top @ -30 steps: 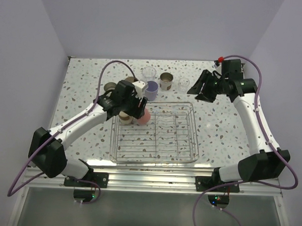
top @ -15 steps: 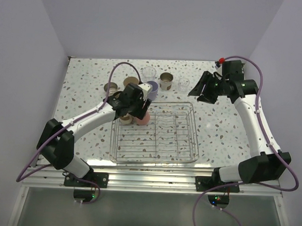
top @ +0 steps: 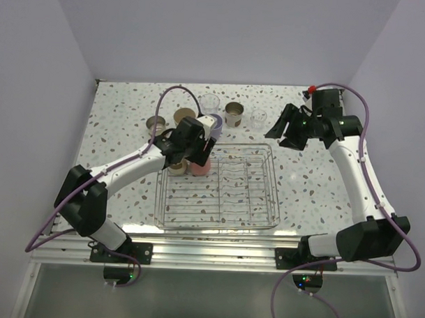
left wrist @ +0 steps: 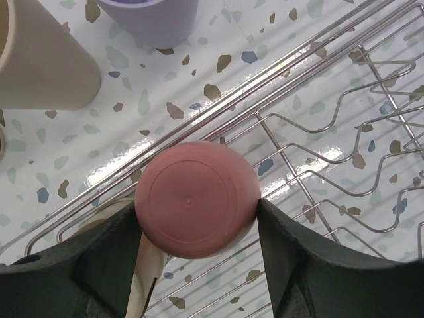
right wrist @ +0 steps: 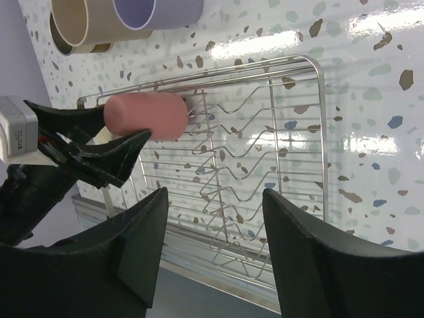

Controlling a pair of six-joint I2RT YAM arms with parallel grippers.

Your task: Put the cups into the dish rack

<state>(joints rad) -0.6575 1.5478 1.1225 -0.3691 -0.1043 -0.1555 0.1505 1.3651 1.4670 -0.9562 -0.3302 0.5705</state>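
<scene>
Grip: my left gripper (left wrist: 197, 211) is open around the red-pink cup (left wrist: 197, 199), with one finger on each side of it.
Cup: it is upside down, its flat base facing my wrist camera, over the far-left corner of the dish rack (left wrist: 318, 165). I cannot tell whether its rim touches the wires.
Rack: it lies on the speckled table (top: 123, 107), just beyond my two bases and between them.
Other arm: my right gripper (top: 287, 130) is spread wide and holds nothing, above the table past the rack's far-right corner.
Lavender cup (top: 214, 124): upright on the table, just beyond the rack's far edge and close to my left gripper.
Tall tan cup (top: 185, 116): upright, just left of the lavender one.
Left brown cup (top: 156, 123): on the table, left of the tan one.
Far brown cup (top: 233, 113): right of the lavender one.
Clear cups: the left clear cup (top: 210, 102) is farthest back, and the right clear cup (top: 258, 117) is right of the far brown one.
</scene>
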